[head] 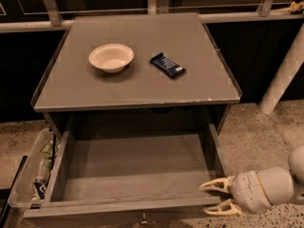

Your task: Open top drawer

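Note:
The top drawer [135, 172] of the grey cabinet is pulled far out and shows a plain grey inside with nothing in it. Its front panel [118, 210] runs along the bottom edge of the view, with the knob [144, 220] just visible at the centre. My gripper [215, 196] is at the lower right, by the drawer's front right corner. Its two cream fingers [216, 185] are spread apart with the drawer's front panel between them. The white arm reaches in from the right.
On the cabinet top [137, 87] stand a cream bowl [111, 57] and a dark blue snack bar [167, 65]. A clear bin [33, 175] with packets sits on the floor at the left. A white post [285, 70] stands at the right.

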Controlling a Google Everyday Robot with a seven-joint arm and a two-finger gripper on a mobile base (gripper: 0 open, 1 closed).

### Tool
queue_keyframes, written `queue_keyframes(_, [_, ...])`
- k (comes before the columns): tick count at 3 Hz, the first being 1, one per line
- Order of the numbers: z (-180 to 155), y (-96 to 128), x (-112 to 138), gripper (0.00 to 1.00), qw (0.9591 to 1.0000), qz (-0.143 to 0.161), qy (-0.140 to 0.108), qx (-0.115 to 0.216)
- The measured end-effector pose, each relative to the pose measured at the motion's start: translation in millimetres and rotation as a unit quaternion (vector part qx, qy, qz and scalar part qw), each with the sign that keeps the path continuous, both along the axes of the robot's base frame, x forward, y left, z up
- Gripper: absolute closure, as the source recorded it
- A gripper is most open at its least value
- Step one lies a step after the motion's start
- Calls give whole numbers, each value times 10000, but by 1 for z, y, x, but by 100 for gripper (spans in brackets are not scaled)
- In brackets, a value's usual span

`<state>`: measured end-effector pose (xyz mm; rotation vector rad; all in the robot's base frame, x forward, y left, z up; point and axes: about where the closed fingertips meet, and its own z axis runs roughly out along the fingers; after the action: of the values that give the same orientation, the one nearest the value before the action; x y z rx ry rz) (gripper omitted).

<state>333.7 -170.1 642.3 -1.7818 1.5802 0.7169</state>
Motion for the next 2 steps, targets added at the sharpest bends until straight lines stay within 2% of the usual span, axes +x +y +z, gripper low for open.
queue_keyframes(1, [0,0,0,17,10000,0,0,0])
queue_keyframes(2, [0,0,0,0,10000,1,0,0])
